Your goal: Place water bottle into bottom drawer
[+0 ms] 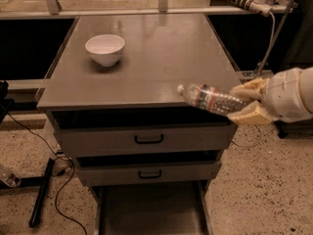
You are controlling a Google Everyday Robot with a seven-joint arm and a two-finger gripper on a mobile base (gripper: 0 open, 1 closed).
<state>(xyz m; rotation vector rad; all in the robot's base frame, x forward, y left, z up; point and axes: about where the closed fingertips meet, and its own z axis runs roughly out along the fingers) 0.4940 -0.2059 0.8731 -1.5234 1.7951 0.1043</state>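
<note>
The water bottle [211, 98] is clear and ribbed, with a white cap and a dark label band. It lies nearly level in the air, cap to the left, over the cabinet's front right edge. My gripper [248, 103] comes in from the right and is shut on the bottle's base end, its tan fingers [249, 89] above and below it. The bottom drawer [149, 210] is pulled out at the foot of the cabinet, a wide flat grey tray, below and left of the bottle.
A white bowl [104, 49] stands at the back left of the grey cabinet top [146, 58]. Two shallower drawers with black handles [148, 139] sit slightly open below it. Cables and a black stand lie on the speckled floor at left. A rail runs behind the cabinet.
</note>
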